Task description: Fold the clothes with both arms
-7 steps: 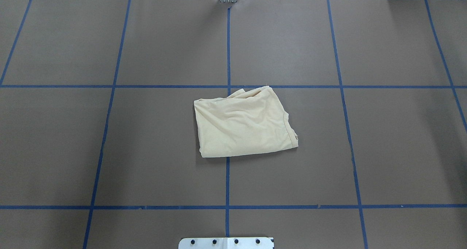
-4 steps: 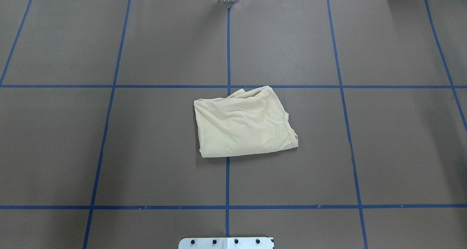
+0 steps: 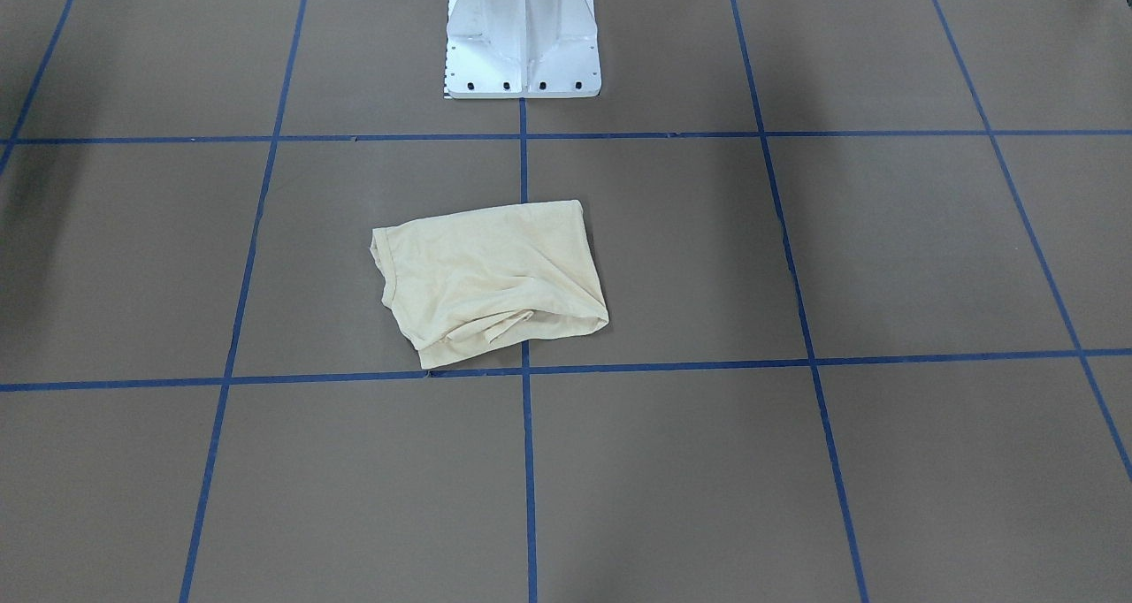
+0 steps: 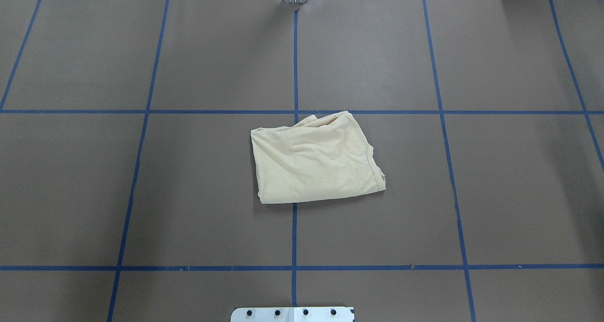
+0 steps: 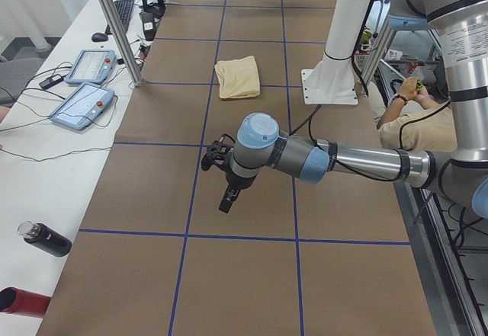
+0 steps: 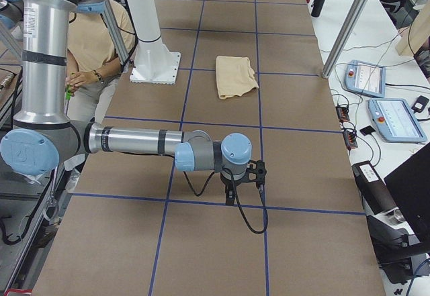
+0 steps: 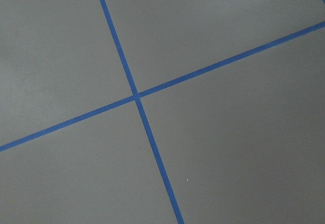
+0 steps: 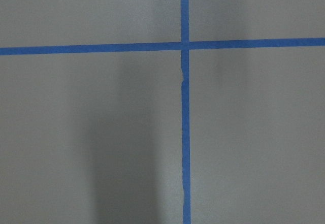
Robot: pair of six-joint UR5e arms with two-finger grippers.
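Note:
The clothes point(image 4: 316, 161) are one pale cream-yellow shirt folded into a rough rectangle at the middle of the brown table, also seen in the front-facing view point(image 3: 491, 276) and both side views point(image 5: 238, 77) point(image 6: 235, 76). Nothing touches it. My left gripper point(image 5: 226, 203) hangs high over bare table far to the shirt's left, seen only from the left end; it is open. My right gripper point(image 6: 230, 195) hovers over a blue tape line far to the shirt's right, seen only from the right end; it is open too. Both wrist views show only tabletop and tape.
The white pedestal base point(image 3: 522, 46) stands at the table's robot side. A person point(image 5: 412, 115) sits behind the robot. Teach pendants point(image 5: 84, 84) and a dark bottle point(image 5: 46, 238) lie on the white side bench. Blue tape lines point(image 4: 295, 232) grid the table.

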